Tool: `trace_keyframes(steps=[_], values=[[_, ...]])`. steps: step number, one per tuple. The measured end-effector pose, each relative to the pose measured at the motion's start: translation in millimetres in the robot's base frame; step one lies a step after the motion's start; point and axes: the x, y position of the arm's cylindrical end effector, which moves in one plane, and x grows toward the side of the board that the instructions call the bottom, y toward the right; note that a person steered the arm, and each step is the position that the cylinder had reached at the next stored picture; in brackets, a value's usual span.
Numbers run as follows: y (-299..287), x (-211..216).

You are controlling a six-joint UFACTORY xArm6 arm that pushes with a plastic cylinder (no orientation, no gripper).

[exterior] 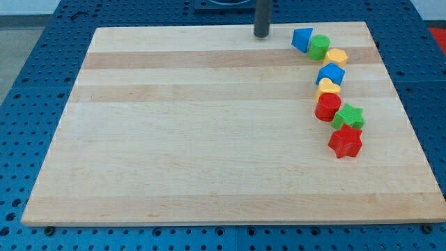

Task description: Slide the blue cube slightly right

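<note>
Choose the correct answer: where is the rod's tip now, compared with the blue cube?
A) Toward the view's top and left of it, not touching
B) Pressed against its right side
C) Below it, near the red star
A: my tip stands near the board's top edge, well apart from the blue cube.

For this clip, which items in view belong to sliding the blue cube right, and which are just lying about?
In the job: blue cube; my tip, up-left of the block chain.

Lying about: blue triangular block, green cylinder, two yellow blocks, red cylinder, green star, red star.
</note>
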Motion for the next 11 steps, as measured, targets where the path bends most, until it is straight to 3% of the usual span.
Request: trace_keyframes(steps=[2, 7, 11], values=[[-5.3, 27.0], [81.1, 15.9], [94.6, 4.2]])
